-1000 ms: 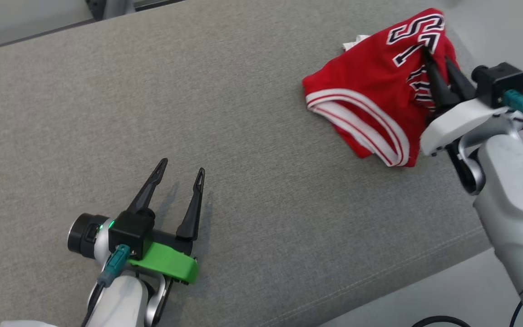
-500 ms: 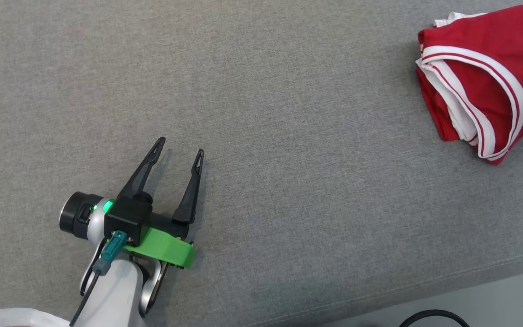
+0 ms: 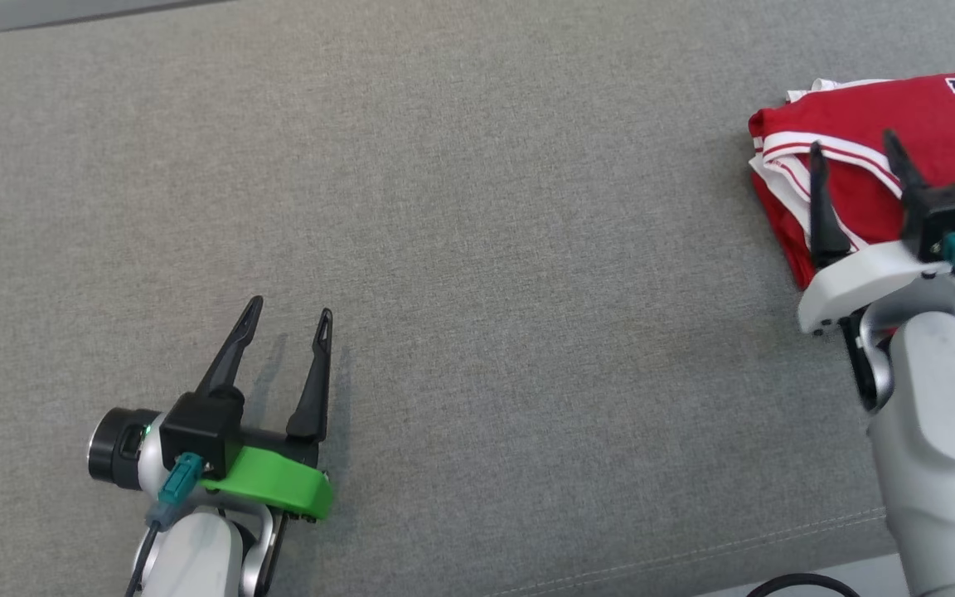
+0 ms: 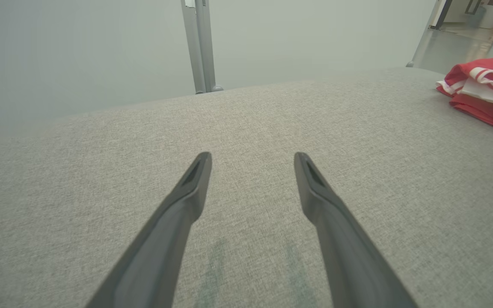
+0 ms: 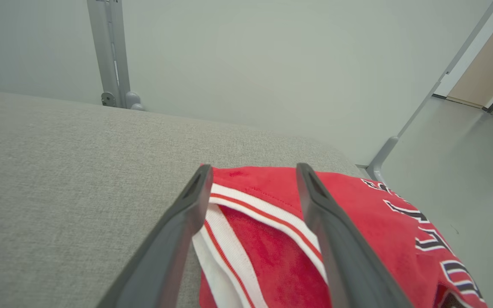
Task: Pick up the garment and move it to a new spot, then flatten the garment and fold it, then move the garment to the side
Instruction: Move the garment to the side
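Observation:
The garment [image 3: 875, 141] is a red jersey with white trim and dark lettering, folded into a compact stack at the far right of the grey cushion. It shows in the left wrist view as a red pile [image 4: 486, 92] at the right edge. My right gripper [image 3: 852, 149] hovers over its near-left part, open, fingers spread with nothing between them; in the right wrist view the garment [image 5: 272, 239] lies under and between the fingers. My left gripper [image 3: 291, 305] rests open above the cushion at the lower left, far from the garment.
The grey fabric cushion [image 3: 477, 249] spans the view; its front seam and edge run along the lower right. A dark cable [image 3: 792, 584] lies on the floor below that edge. A metal post [image 4: 199, 47] stands behind the cushion, with pale floor to the right.
My right gripper, shut on the garment a second ago, has opened and let it go. The garment now lies flat and folded. The head camera shifted between frames; the left gripper stayed open.

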